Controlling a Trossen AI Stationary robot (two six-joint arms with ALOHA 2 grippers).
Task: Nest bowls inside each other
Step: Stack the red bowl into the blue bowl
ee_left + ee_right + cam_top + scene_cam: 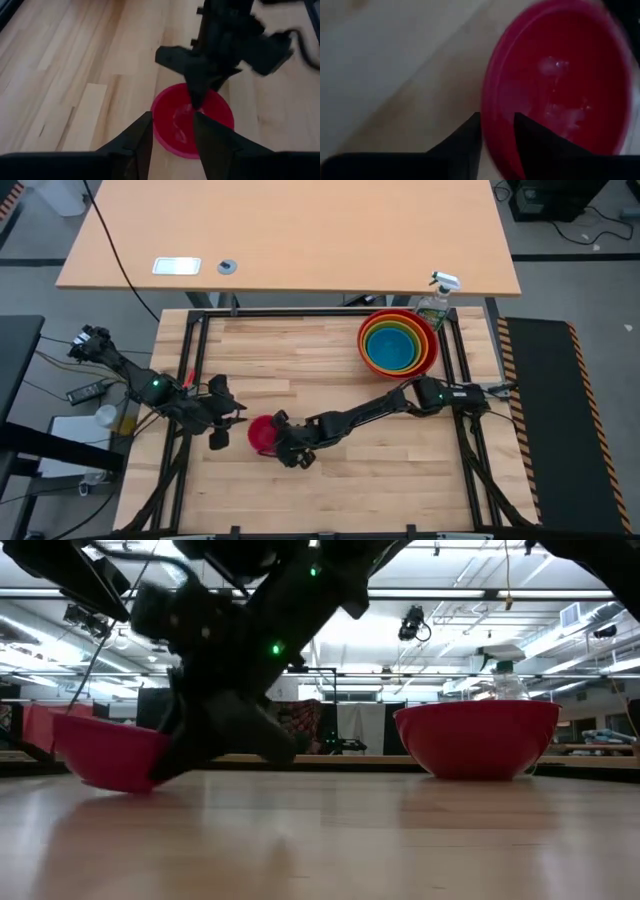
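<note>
The magenta-pink bowl [262, 433] sits mouth up on the wooden table, near the front left. My right gripper [284, 440] has reached across the table and is at the bowl's right side, closing on its rim. My left gripper [226, 418] stands open just left of the bowl, pointing at it, with nothing between its fingers [145, 135]. At the far right the blue bowl [392, 350] sits nested in the green, orange and red bowls [432, 352]. My right gripper straddles the pink bowl's rim [492, 117] on the side toward the table's right edge. One finger [532, 137] is inside the bowl and the other [470, 137] is outside. The fingers slant down from the right. The bowl's bottom [112, 785] rests on the table and its rim tilts slightly.
A clear spray bottle [437, 300] stands behind the nested stack at the table's far right corner. Bare wood [300, 360] lies between the pink bowl and the stack. A black frame [190, 355] runs along the table's edges.
</note>
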